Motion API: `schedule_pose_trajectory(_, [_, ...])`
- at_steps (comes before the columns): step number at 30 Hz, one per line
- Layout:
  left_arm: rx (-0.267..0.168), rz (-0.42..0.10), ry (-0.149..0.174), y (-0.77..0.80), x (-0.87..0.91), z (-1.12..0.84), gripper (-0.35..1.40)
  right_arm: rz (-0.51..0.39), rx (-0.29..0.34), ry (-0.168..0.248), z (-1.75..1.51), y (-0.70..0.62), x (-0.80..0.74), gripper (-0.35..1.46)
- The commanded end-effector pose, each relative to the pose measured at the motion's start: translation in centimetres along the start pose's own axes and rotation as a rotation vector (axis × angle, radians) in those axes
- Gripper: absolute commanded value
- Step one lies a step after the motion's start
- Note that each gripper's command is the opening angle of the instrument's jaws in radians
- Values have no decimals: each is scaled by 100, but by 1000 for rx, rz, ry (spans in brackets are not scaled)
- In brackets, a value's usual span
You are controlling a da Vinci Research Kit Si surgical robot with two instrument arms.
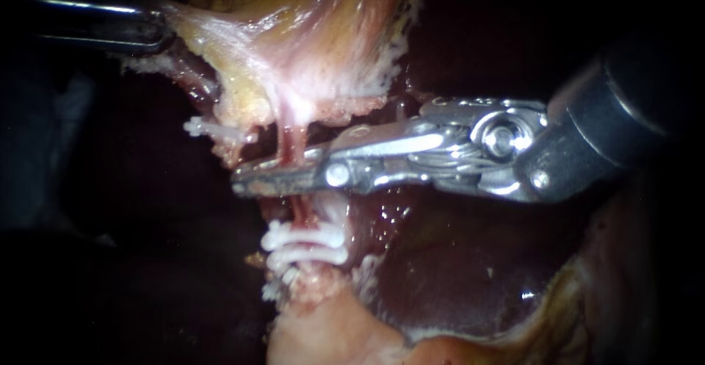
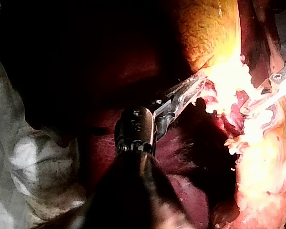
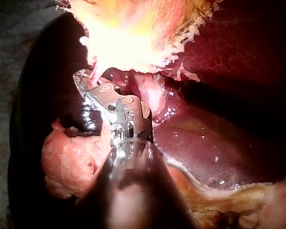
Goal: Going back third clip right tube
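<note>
Toward five o'clock in the endoscope view lies the dark liver point(image 1: 455, 269); at twelve o'clock the pale gallbladder point(image 1: 316, 34) is drawn up taut. The left instrument point(image 1: 163, 31), entering from ten o'clock, has its jaws clenched on the gallbladder's edge, apparently to stretch the tissue below for access. The right instrument point(image 1: 246, 179) reaches in from three o'clock, its jaws closed across the right tube point(image 1: 294, 141) at centre, just above two white clips point(image 1: 305, 236) at six o'clock. Whether a third clip sits inside those jaws I cannot tell. A lone clip point(image 1: 213, 127) sits apart toward nine o'clock. Backing out, I judge, calls for releasing first.
</note>
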State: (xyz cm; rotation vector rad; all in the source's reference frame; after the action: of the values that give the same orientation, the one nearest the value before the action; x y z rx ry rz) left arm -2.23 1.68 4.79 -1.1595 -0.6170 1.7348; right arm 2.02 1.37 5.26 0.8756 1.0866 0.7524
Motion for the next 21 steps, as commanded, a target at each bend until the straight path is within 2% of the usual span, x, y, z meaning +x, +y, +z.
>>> schedule_pose_trajectory(1, [0, 0, 0, 0, 0, 0, -35, 1, 0, 0, 0, 0, 0, -35])
schedule_pose_trajectory(4, [0, 0, 0, 0, 0, 0, -35, 1, 8, 3, 0, 1, 0, -31])
schedule_pose_trajectory(5, [0, 0, 0, 0, 0, 0, -35, 1, 20, 7, 1, 1, 0, -18])
schedule_pose_trajectory(6, [0, 0, 0, 0, 0, 0, -35, 1, 29, 19, 2, 3, 0, 6])
schedule_pose_trajectory(9, [0, 0, 0, 0, 0, 0, -35, -1, 32, 33, 6, 8, -2, 33])
schedule_pose_trajectory(13, [0, 1, 0, 0, 0, 0, -35, -6, 31, 36, 10, 17, -8, 40])
schedule_pose_trajectory(21, [0, 1, 0, 1, -1, 1, -35, -134, 12, 42, 19, 47, -28, 45])
